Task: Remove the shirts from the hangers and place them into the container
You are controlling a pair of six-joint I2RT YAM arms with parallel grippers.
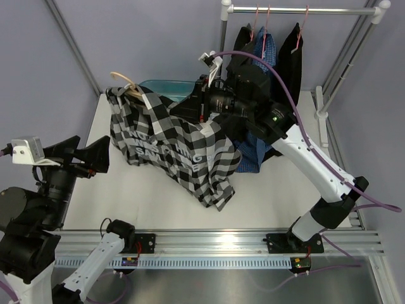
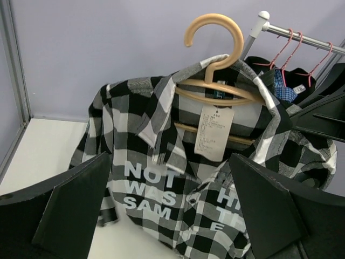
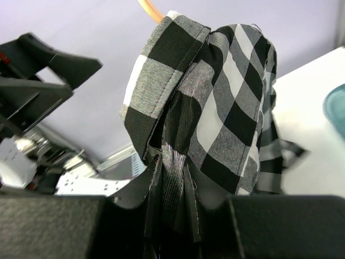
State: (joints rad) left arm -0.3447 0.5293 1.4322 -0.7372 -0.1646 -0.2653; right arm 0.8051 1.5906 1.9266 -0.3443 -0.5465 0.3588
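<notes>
A: Black-and-white cloth sits pinched in the right gripper [image 3: 172, 205]. Its jaws are narrowed onto a bunched fold of the checked shirt [image 1: 180, 149], which rises out of the grip in the wrist view.

B: And the other one?

A: The left gripper [image 1: 93, 147] is released, jaws spread wide and touching nothing. It faces the shirt front from the left, well apart from it, with white table [image 1: 145, 193] showing between.

B: Is the shirt off its hanger?

A: No. The wooden hanger [image 2: 215, 89] sits inside the collar, hook upward, with a paper tag [image 2: 214, 132] dangling below it.

B: Where's the container?

A: The container [image 1: 158, 84] is at the back of the table, just behind the shirt's shoulders. Only part of its teal rim shows.

B: Edges?

A: The shirt's hem lies near the table's front edge. At the right rear, the rail [image 1: 304, 9] carries the hanging shirts [image 1: 266, 50], two black and one blue, on pink hangers [image 1: 259, 25], just beside the right arm's wrist. A slanted metal post [image 1: 73, 44] borders the back-left corner.
</notes>
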